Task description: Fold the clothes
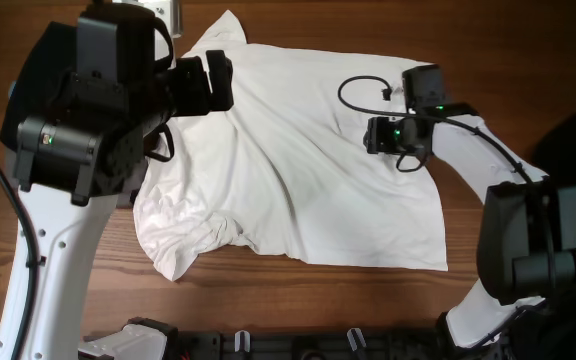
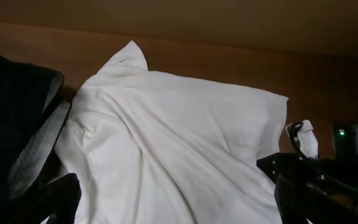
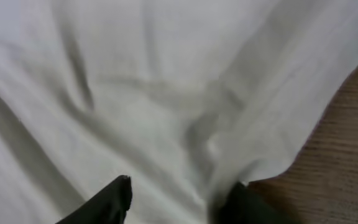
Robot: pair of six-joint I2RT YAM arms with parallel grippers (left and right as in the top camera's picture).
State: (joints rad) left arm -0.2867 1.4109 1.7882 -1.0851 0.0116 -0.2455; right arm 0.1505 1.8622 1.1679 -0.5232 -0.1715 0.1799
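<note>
A large white T-shirt (image 1: pixel 298 170) lies spread and wrinkled on the wooden table, plain side up, with no print showing. Its lower left part is bunched. My left gripper (image 1: pixel 220 82) hovers over the shirt's upper left part. In the left wrist view its fingers (image 2: pixel 173 186) are wide apart with the shirt (image 2: pixel 166 124) below them and nothing held. My right gripper (image 1: pixel 374 135) is over the shirt's upper right part. In the right wrist view its fingers (image 3: pixel 182 190) are apart just above the fabric (image 3: pixel 154 81), near the shirt's edge.
A black garment (image 1: pixel 573 145) lies at the table's right edge. A dark, mesh-textured thing (image 2: pixel 17 118) fills the left of the left wrist view. Bare wooden table (image 1: pixel 528 60) surrounds the shirt. The right arm (image 2: pixel 347 140) shows at the right there.
</note>
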